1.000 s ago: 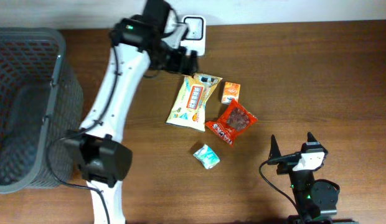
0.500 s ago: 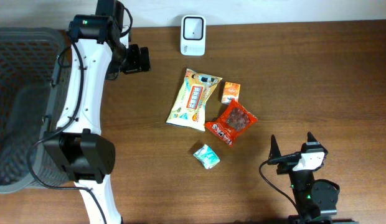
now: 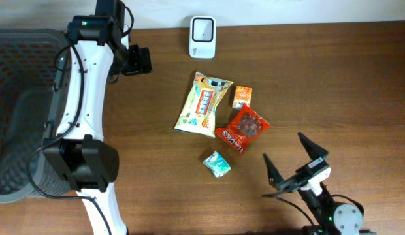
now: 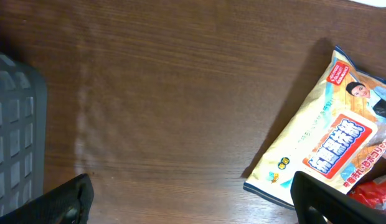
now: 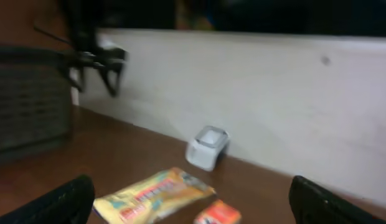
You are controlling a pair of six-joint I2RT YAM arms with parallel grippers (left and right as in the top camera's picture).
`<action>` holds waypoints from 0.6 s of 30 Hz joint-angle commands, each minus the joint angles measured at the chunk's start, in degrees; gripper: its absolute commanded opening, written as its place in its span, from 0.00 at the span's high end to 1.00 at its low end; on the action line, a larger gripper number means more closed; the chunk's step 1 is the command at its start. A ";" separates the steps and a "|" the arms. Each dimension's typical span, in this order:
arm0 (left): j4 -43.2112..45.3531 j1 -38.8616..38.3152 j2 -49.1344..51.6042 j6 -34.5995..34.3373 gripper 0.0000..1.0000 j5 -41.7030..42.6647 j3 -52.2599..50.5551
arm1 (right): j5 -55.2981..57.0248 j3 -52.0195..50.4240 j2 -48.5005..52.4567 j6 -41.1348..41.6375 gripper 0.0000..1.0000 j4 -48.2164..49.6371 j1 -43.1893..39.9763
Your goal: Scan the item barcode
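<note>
Brown wood desk [image 3: 333, 78], four items clustered mid-desk: yellow snack bag [image 3: 204, 104], small orange box [image 3: 242, 96], red packet [image 3: 244, 127], teal packet [image 3: 217, 163]; white scanner [image 3: 203, 36] at the far edge by the wall, just beyond the bag; left end effector [image 3: 140, 60] spread wide, empty, over bare desk between grey basket [image 3: 19, 111] and scanner; right end effector [image 3: 294, 162] spread wide, empty, at the near edge right of the teal packet; barcodes too small to make out; right wrist view blurred; bag cut off at the frame edge in left wrist view; basket cropped at left
</note>
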 commanded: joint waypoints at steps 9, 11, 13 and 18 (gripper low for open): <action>0.09 0.13 -0.66 -0.76 0.01 -0.59 0.79 | -13.03 20.74 27.58 2.86 0.01 -5.60 0.37; 0.09 0.13 -0.66 -0.76 0.01 -0.59 0.79 | -21.18 34.25 45.86 2.89 0.01 -12.83 0.37; 0.09 0.13 -0.66 -0.76 0.01 -0.59 0.79 | -45.53 41.11 58.80 2.89 0.02 -12.90 0.39; 0.09 0.13 -0.66 -0.76 0.01 -0.59 0.79 | -46.34 42.91 75.38 22.97 0.02 -3.48 1.07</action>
